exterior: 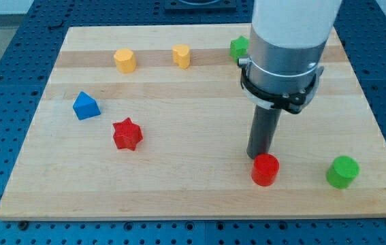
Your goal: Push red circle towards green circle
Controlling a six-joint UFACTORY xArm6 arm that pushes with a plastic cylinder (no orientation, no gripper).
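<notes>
The red circle (265, 169) sits near the board's bottom edge, right of centre. The green circle (342, 171) stands to its right, near the bottom right corner, with a clear gap between them. My tip (259, 156) is the lower end of the dark rod, just above and slightly left of the red circle, touching or nearly touching its upper left edge. The arm's grey and white body rises above it.
A red star (127, 134) and a blue block (86, 106) lie at the left. A yellow hexagon-like block (125, 60) and a yellow heart-like block (181, 56) sit near the top. A green block (239, 47) is partly hidden by the arm. The wooden board (179, 190) ends close below the circles.
</notes>
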